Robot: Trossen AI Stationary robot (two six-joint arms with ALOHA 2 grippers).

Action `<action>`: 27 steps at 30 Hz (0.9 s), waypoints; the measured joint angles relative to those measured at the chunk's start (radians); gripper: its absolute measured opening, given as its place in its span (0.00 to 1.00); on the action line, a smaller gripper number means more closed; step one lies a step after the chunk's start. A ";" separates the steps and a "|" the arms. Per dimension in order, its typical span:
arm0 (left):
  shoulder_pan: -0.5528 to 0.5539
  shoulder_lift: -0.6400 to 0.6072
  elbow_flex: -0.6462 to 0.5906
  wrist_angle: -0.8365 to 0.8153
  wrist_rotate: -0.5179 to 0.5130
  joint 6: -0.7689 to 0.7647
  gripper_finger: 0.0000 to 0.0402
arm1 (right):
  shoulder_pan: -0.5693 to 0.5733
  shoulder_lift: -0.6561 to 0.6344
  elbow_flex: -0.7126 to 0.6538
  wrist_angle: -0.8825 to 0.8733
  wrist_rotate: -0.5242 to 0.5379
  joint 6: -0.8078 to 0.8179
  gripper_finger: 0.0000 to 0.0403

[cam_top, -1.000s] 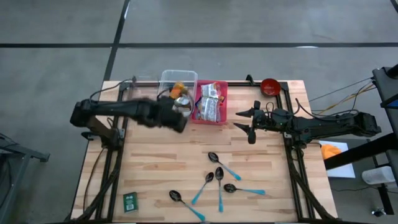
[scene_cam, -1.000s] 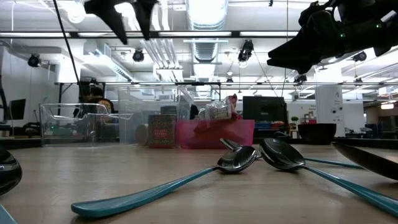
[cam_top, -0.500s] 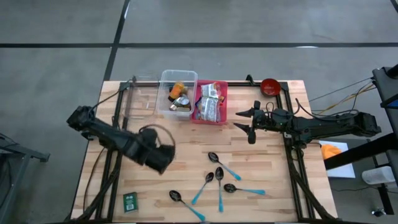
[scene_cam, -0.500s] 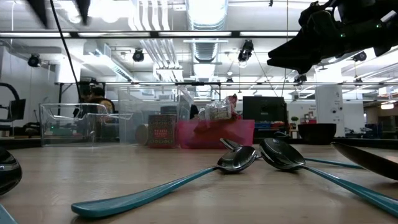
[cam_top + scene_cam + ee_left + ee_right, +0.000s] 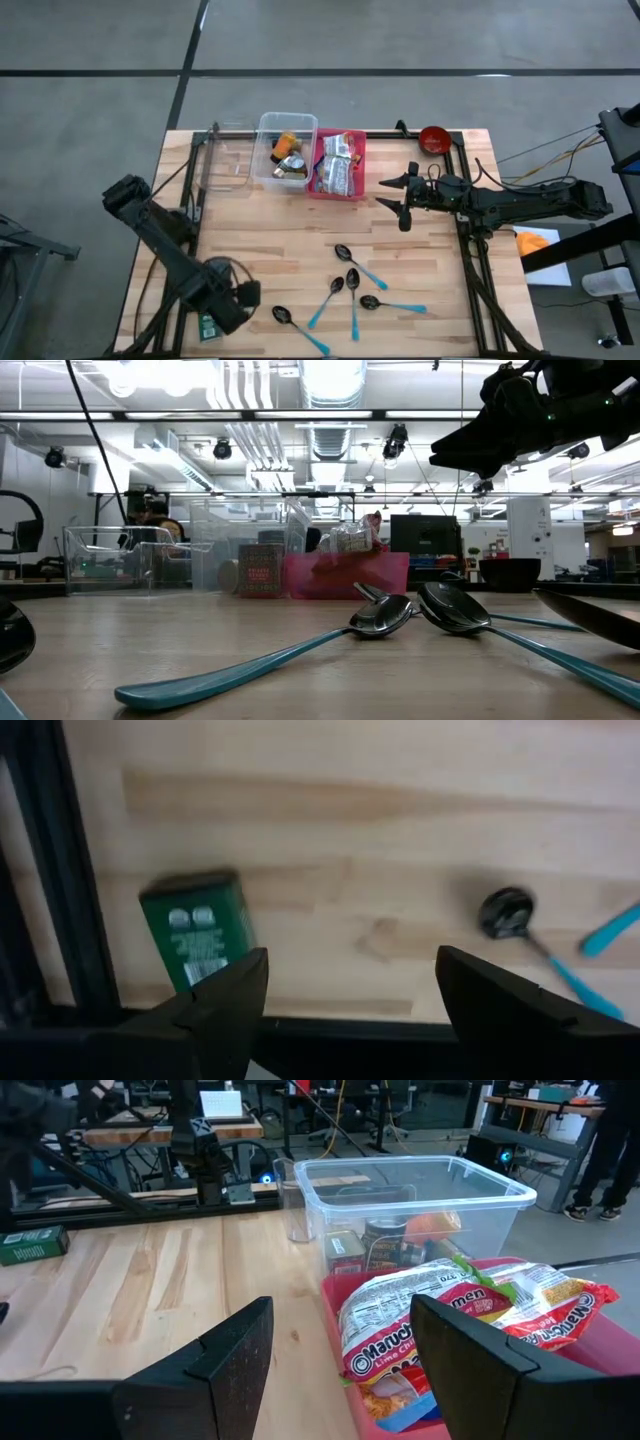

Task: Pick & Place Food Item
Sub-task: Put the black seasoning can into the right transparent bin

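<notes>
A small green box (image 5: 195,940) lies flat on the wooden table near its near left corner (image 5: 208,325). My left gripper (image 5: 350,960) hangs above the table just to the right of the box (image 5: 240,298). It points down, is open and holds nothing. Its arm partly covers the box in the high view. At the far edge, a clear bin (image 5: 285,150) holds cans and jars, and beside it a pink bin (image 5: 340,165) holds ramen packets (image 5: 440,1315). My right gripper (image 5: 390,195) waits level on the right side, open and empty, facing the bins (image 5: 342,1310).
Several teal-handled spoons (image 5: 350,290) lie spread on the near middle of the table; one spoon (image 5: 505,910) is close to my left gripper. A red bowl (image 5: 433,138) sits at the far right corner. Black frame rails (image 5: 60,870) run along the table's left side.
My left gripper has swung from above the clear bin at the far edge toward the near left corner. It has sunk lower and rolled about its own axis, and now hangs beside the green box. It has stayed open, and nothing on the table has moved.
</notes>
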 joint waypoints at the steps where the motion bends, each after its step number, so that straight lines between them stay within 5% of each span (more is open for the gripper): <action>1: -0.017 0.000 -0.016 0.027 0.006 -0.028 0.72 | 0.000 0.000 0.000 0.000 0.000 0.000 0.58; 11: -0.087 -0.001 -0.144 0.231 0.191 -0.347 0.72 | 0.000 0.000 0.000 0.000 0.000 -0.001 0.58; 27: -0.087 -0.001 -0.415 0.545 0.203 -0.366 0.72 | 0.000 0.000 0.000 0.000 0.000 -0.001 0.58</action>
